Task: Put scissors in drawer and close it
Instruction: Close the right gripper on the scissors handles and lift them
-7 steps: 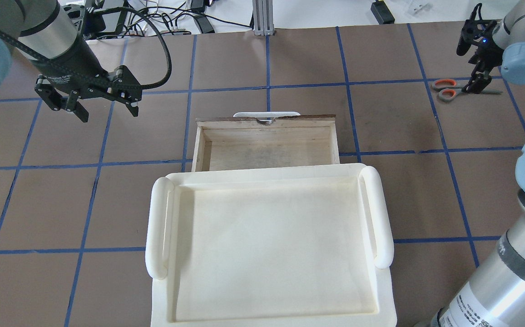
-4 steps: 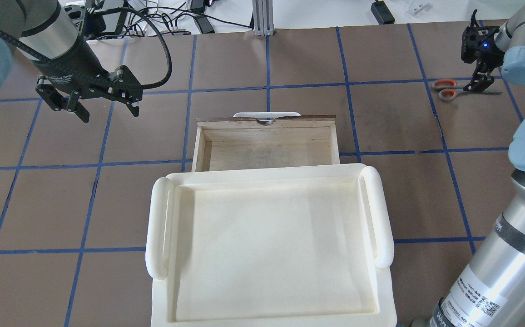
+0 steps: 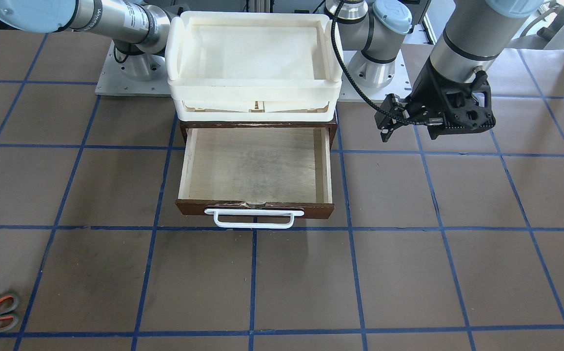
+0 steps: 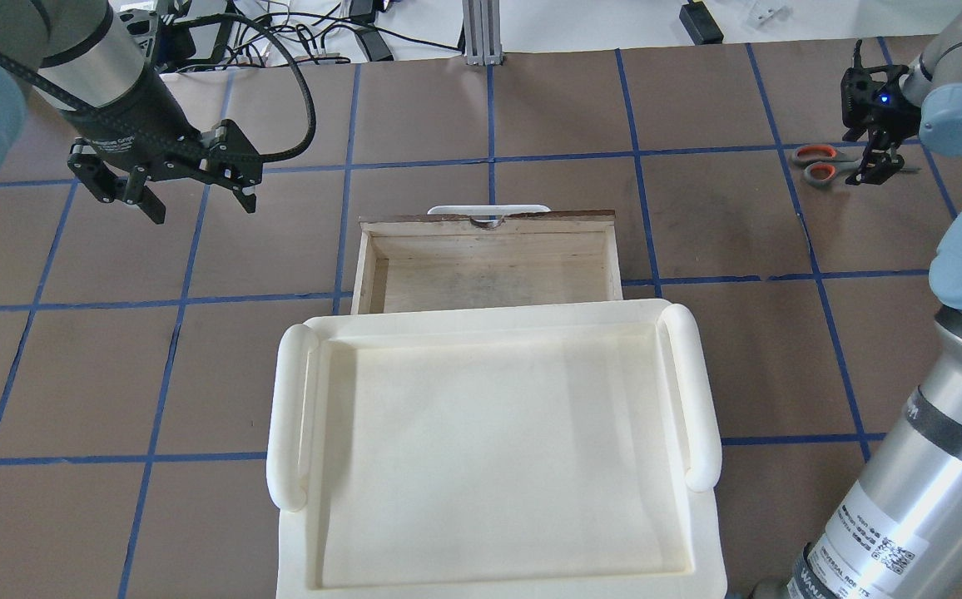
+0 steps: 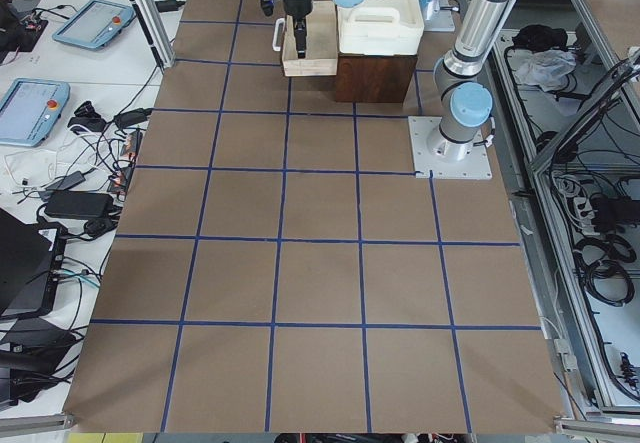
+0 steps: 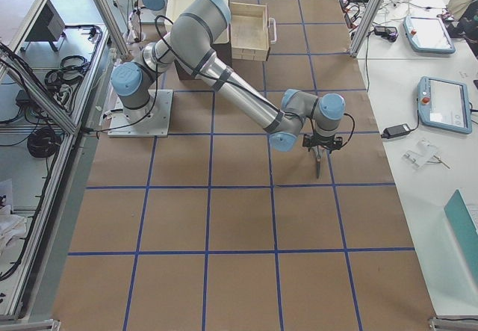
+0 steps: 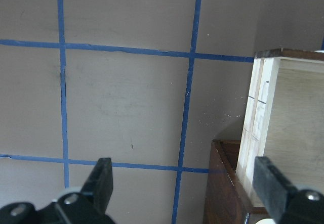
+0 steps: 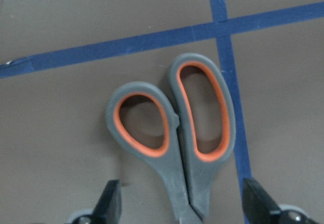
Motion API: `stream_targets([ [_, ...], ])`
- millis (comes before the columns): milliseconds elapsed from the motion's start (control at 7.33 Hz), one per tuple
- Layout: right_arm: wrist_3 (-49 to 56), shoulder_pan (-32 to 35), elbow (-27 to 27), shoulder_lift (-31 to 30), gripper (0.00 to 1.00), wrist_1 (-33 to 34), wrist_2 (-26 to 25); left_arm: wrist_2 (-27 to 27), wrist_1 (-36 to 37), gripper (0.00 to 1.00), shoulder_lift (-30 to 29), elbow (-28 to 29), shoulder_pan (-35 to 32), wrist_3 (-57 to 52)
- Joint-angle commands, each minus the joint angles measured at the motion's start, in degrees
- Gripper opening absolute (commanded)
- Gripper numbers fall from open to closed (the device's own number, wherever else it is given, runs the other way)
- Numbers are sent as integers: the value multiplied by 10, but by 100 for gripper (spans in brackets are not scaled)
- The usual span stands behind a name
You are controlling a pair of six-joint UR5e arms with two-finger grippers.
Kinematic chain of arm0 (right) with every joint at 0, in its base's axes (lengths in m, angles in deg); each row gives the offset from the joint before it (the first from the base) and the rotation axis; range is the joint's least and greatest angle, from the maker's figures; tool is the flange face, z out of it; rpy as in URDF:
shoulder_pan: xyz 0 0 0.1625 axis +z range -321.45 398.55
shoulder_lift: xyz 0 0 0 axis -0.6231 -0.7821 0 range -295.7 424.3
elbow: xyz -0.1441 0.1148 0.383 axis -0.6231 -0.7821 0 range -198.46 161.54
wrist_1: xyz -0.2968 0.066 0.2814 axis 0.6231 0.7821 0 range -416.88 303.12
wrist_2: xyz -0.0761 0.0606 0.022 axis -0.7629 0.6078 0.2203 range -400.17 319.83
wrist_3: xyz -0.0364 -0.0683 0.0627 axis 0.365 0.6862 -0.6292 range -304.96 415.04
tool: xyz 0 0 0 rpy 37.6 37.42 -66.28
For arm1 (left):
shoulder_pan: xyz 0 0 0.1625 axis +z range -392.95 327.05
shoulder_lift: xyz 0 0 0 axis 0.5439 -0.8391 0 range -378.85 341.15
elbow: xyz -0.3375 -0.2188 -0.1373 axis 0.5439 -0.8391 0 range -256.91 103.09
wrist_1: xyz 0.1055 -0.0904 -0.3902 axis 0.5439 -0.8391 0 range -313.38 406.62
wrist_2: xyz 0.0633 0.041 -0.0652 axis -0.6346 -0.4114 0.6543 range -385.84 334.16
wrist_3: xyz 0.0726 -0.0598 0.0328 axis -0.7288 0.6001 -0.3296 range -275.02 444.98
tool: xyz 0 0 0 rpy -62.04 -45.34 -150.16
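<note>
Now the scissors point(image 4: 818, 164) lie flat on the brown surface point(image 4: 531, 108), far on the robot's right side and well apart from the drawer point(image 4: 489, 220). Their grey loops with the orange lining point toward the middle of the surface, and one loop lies partly over a blue tape line point(image 8: 230, 82). The right pincer point(image 4: 876, 166) hangs directly over them with its two fingers spread. In the right wrist view one finger point(image 8: 109, 204) stands on each side of the shanks just behind the loops, with a gap to the metal on both sides.

The drawer is pulled out, and its pale wooden inside shows nothing in it. Its white handle point(image 3: 254, 218) faces away from the robot. A stack of white trays point(image 4: 489, 324) sits on the brown cabinet above it.

The left pincer point(image 4: 198, 204) is also spread wide and holds nothing. It hovers beside the drawer's left side, apart from it.
</note>
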Motion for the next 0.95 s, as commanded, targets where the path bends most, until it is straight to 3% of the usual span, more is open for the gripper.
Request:
stream_targets([
  [0,33,-2,0,0,83,-6,-6,1,-1,100,3,-1,-1,-3],
  [136,34,-2,0,2,76,-5,-7,-2,-1,100,6,-1,-1,-5],
  [545,28,-2,0,3,70,-5,-7,-2,-1,100,5,-1,0,-5],
  [818,27,-2,0,6,48,-5,-8,-3,-2,100,7,-1,-1,-5],
])
